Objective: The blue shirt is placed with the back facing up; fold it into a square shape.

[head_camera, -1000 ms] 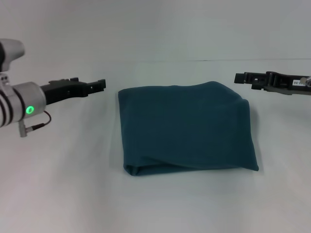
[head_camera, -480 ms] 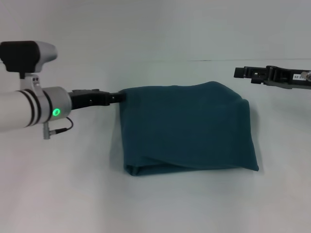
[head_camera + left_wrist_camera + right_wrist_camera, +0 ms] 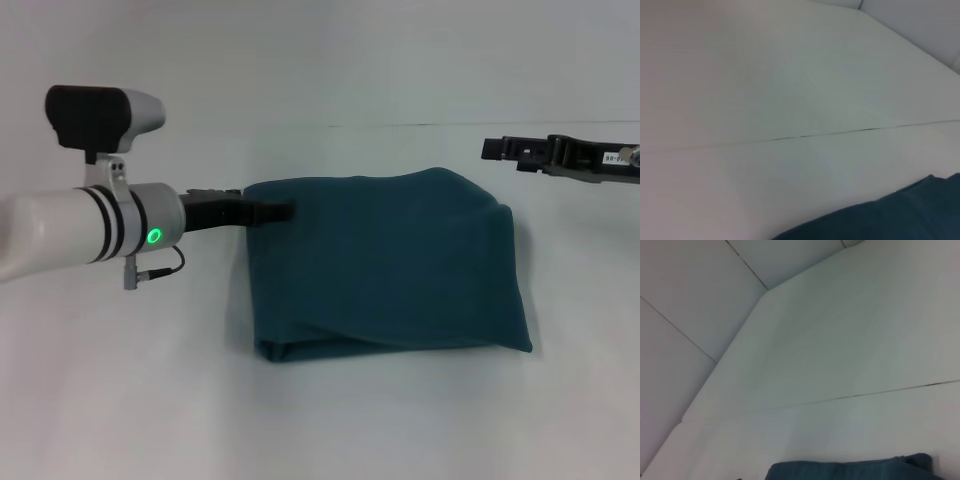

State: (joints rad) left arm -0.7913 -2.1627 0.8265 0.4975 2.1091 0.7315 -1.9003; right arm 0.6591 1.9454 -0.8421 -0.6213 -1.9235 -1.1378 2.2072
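Observation:
The blue shirt (image 3: 385,262) lies folded into a rough square in the middle of the white table. My left gripper (image 3: 282,212) reaches in from the left, its black tip over the shirt's far left corner. My right gripper (image 3: 490,149) hangs off to the right, beyond the shirt's far right corner and apart from it. A strip of the shirt (image 3: 900,215) shows in the left wrist view and an edge of the shirt (image 3: 850,469) in the right wrist view. Neither wrist view shows any fingers.
The white table (image 3: 120,380) spreads around the shirt on all sides. A thin seam (image 3: 805,135) runs across the tabletop beyond the shirt. A pale wall (image 3: 685,295) rises at the table's far edge.
My left arm has swung rightward, bringing its gripper from beside the shirt onto its far left corner. The right gripper has barely moved. The shirt keeps its shape.

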